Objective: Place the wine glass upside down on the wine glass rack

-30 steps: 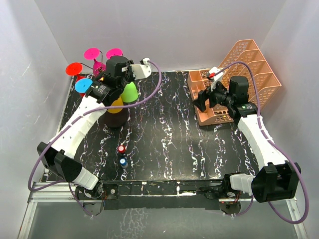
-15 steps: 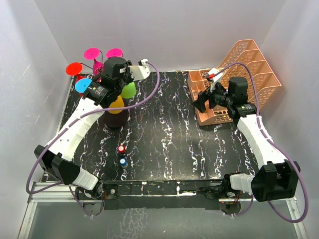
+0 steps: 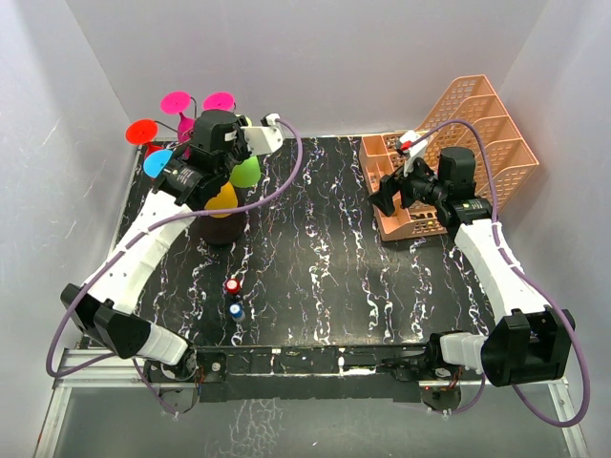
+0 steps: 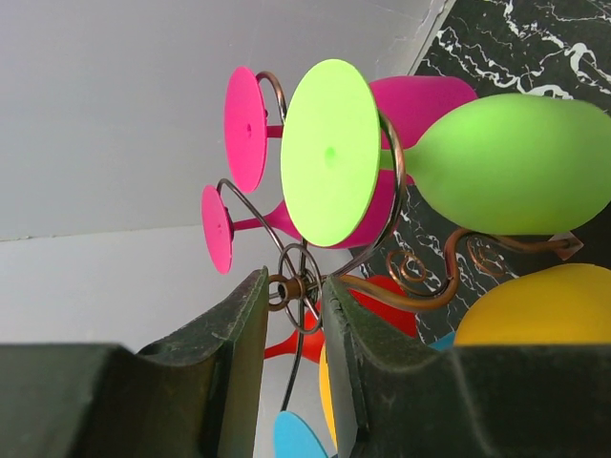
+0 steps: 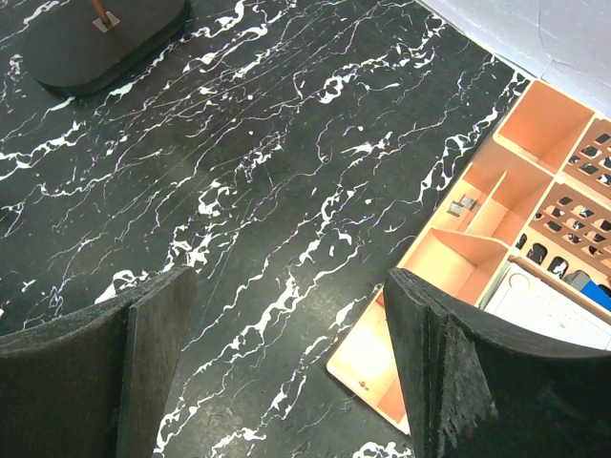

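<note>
The lime-green wine glass [image 4: 506, 162] hangs upside down from a scroll arm of the wine glass rack [image 4: 410, 272], its round foot facing my left wrist camera; from above it shows as the green glass [image 3: 248, 172] at the table's back left. My left gripper [image 4: 294, 286] stands over the rack's wire hub, its jaws a narrow gap apart with nothing gripped between them. From above, the left gripper [image 3: 212, 143] sits just left of the green glass. My right gripper [image 5: 286, 315] is open and empty above the marble table; from above, the right gripper [image 3: 387, 196] hovers at the basket's front left corner.
Pink [image 3: 177, 100], red [image 3: 141, 131], blue [image 3: 158, 164] and yellow [image 3: 222, 196] glasses also hang on the rack. Its black base [image 5: 105, 38] rests on the table. A peach plastic basket [image 3: 449, 153] stands back right. Two small red and blue items [image 3: 234, 298] lie front centre.
My left gripper has drawn back leftward from the green glass, which stays hanging on the rack, and its jaws have widened a little. The right arm has barely moved.
</note>
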You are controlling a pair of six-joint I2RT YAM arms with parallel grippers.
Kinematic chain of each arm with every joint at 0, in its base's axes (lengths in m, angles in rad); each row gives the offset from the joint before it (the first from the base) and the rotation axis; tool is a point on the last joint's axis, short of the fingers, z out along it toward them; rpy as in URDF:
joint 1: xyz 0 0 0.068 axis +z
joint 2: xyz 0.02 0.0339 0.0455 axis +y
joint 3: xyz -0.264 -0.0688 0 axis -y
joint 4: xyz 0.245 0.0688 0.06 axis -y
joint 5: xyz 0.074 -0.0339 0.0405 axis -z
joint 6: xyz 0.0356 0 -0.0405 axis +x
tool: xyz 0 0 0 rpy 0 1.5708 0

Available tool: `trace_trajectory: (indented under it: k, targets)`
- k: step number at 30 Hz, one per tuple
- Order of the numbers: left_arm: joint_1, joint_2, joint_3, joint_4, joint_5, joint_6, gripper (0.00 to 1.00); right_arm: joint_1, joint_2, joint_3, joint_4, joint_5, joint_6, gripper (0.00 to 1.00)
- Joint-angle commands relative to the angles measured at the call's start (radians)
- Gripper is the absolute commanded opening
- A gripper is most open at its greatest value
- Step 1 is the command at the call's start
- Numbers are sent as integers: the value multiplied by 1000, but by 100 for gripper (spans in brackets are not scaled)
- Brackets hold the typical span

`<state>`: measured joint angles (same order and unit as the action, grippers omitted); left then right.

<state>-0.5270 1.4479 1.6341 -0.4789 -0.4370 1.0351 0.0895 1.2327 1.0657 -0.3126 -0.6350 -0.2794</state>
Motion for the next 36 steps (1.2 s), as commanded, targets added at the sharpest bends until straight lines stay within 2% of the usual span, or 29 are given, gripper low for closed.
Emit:
trace_trajectory:
  k: [1, 11, 17, 19, 23, 25, 27, 31, 36]
  targets:
    - [-5, -59, 24, 11, -38, 12, 28, -6, -2, 11, 37, -17, -1, 87]
    - [8, -75, 56, 6, -79, 4, 30, -8, -1, 36, 17, -15, 7, 88]
    - [65, -122, 102, 40, -74, -115, 33, -11, -6, 77, 2, 117, 43, 89]
    - [106, -143, 120, 42, -42, -223, 39, -15, -2, 94, 0, 201, 62, 89]
    - [191, -193, 98, 41, 29, -410, 56, -19, 14, 131, -6, 371, 82, 89]
    - [231, -220, 59, 47, 65, -478, 62, -19, 29, 155, -11, 429, 96, 93]
    - [272, -256, 17, 60, 98, -541, 71, -19, 51, 193, -20, 480, 112, 98]
    - [351, -329, -66, 102, 174, -675, 96, -20, 102, 288, -60, 543, 148, 98]
    - [425, -407, -158, 135, 361, -867, 97, -20, 141, 372, -69, 574, 230, 99]
